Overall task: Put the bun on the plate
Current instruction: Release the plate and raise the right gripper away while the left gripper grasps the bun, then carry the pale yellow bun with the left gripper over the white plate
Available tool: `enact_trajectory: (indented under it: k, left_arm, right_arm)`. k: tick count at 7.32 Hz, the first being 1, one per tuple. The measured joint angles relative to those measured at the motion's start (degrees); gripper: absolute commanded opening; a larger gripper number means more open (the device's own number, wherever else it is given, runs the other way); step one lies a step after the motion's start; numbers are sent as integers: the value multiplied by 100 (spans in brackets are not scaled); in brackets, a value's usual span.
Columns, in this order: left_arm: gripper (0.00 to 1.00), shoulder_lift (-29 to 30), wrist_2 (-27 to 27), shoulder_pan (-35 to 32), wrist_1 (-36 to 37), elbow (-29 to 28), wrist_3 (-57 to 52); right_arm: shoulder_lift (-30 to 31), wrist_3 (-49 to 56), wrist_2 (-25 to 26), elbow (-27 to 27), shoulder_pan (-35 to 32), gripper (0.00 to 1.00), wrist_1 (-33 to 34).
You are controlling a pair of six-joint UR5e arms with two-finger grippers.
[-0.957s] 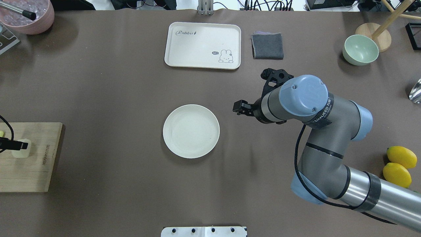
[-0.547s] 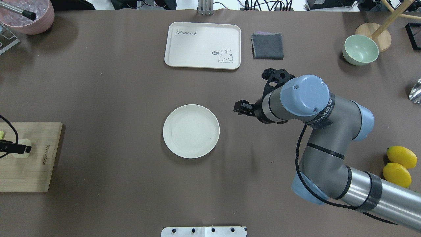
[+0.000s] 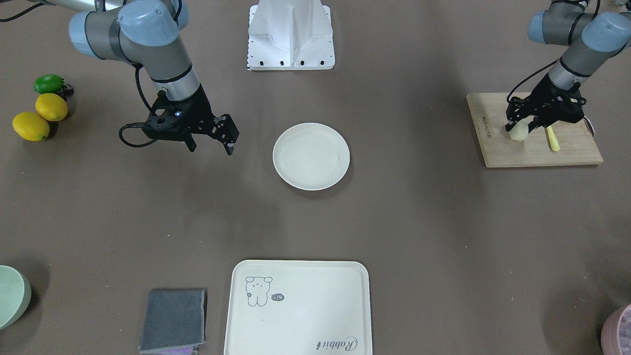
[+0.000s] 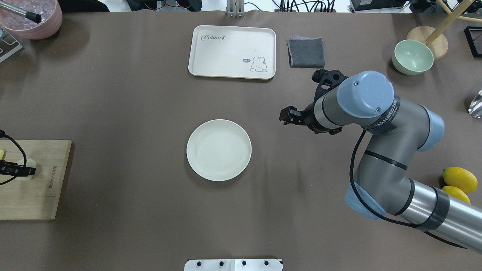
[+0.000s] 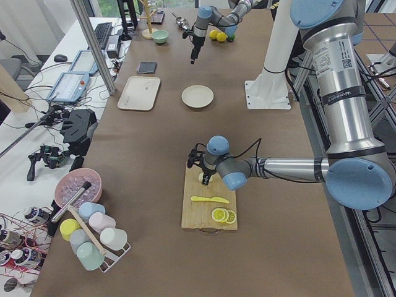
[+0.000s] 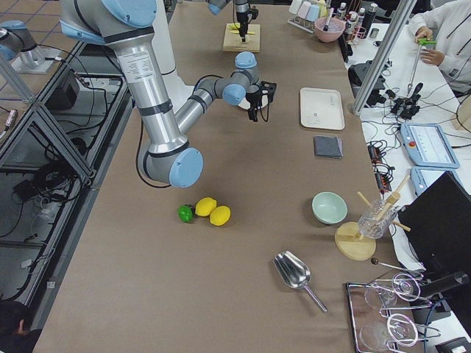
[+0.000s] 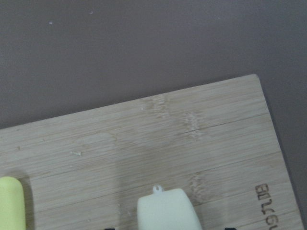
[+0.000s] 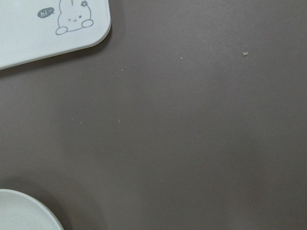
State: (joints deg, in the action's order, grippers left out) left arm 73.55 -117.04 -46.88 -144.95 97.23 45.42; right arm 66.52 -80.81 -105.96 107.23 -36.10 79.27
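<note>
The bun [image 3: 516, 133], a pale cream lump, lies on a wooden cutting board [image 3: 537, 150] at the table's left end. My left gripper [image 3: 526, 123] hangs low over it, open, with a fingertip on each side and a gap to the bun [image 7: 168, 211] in the left wrist view. The round off-white plate [image 4: 218, 150] sits empty mid-table, and its rim [image 8: 24, 211] shows in the right wrist view. My right gripper [image 3: 210, 144] hovers open and holds nothing, beside the plate [image 3: 311, 156] on its right as the robot sees it.
A cream tray [image 4: 231, 52] with a drawing and a folded grey cloth [image 4: 306, 52] lie at the far side. A green bowl [image 4: 412, 56] and lemons [image 4: 459, 178] are on the right. A yellow knife [image 3: 552, 138] and lemon slices [image 5: 219, 215] share the board.
My right arm has swung right and farther away from the plate. My left gripper has shifted slightly along the board over the bun, which has stayed put.
</note>
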Motion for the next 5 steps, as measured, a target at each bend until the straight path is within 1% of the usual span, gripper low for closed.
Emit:
enact_trajectory:
  k: [2, 3, 5]
  left_arm:
    - [34, 49, -28, 2, 11, 56, 4]
    - [35, 122, -91, -8, 59, 152, 10]
    - [35, 504, -265, -50, 502, 461, 26]
  right_arm:
    - [173, 415, -465, 40, -526, 100, 1]
    - [395, 798, -792, 110, -912, 100, 1]
    - [1206, 1994, -1539, 352, -1886, 100, -1]
